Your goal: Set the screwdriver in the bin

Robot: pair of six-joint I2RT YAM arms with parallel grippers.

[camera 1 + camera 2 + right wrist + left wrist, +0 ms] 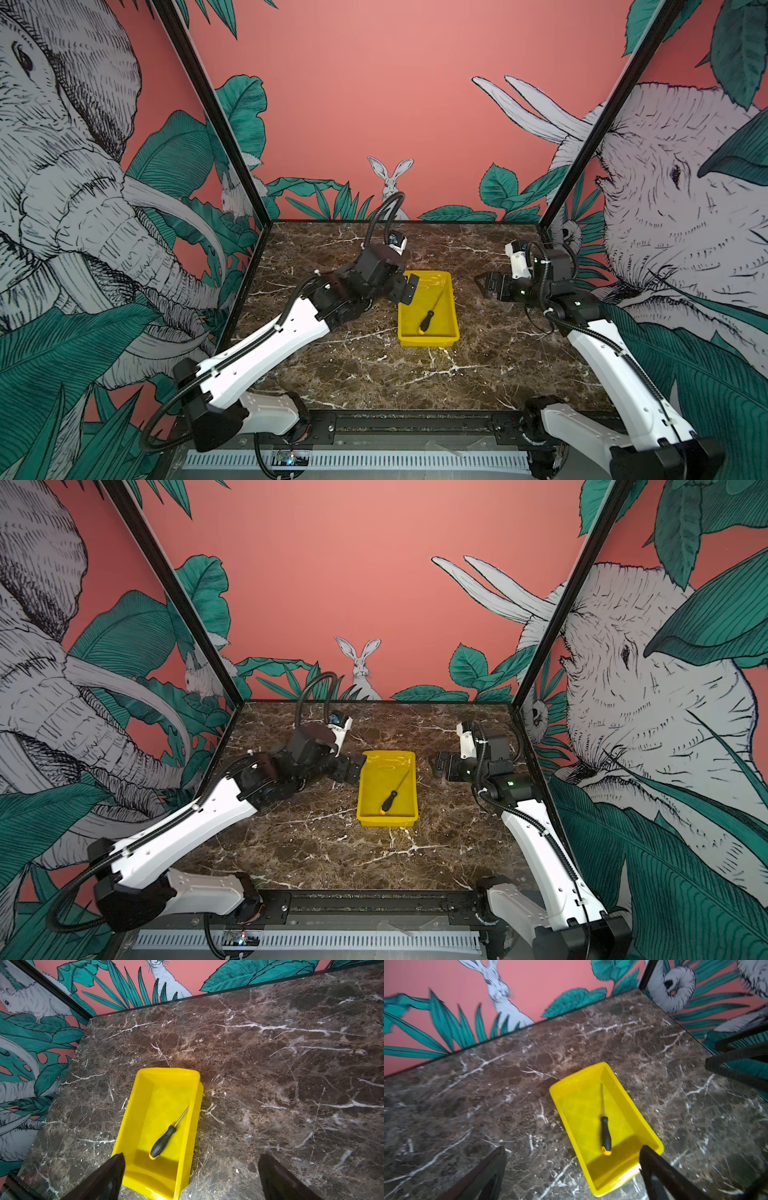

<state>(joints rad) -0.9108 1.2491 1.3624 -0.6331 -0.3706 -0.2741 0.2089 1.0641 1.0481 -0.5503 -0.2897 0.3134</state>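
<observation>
Light is even and fairly bright, falling from above. The dark brown marble-patterned desk [374,374] shows only soft, faint shadows. The shallow bright yellow plastic bin [571,1109] carries a broad soft shadow across its floor in both wrist views, with a white glare patch at its near end. The left wrist view is smeared, its pink jungle-print wall [529,980] and the desk's veins blurred; the right wrist view is sharper. The black fingers [483,1178] of the left pincer [573,1147] and those of the right pincer [192,1155] are dark and out of focus. In both top views the black metal frame posts [208,104] splay outward and the wall prints stretch at the edges.
</observation>
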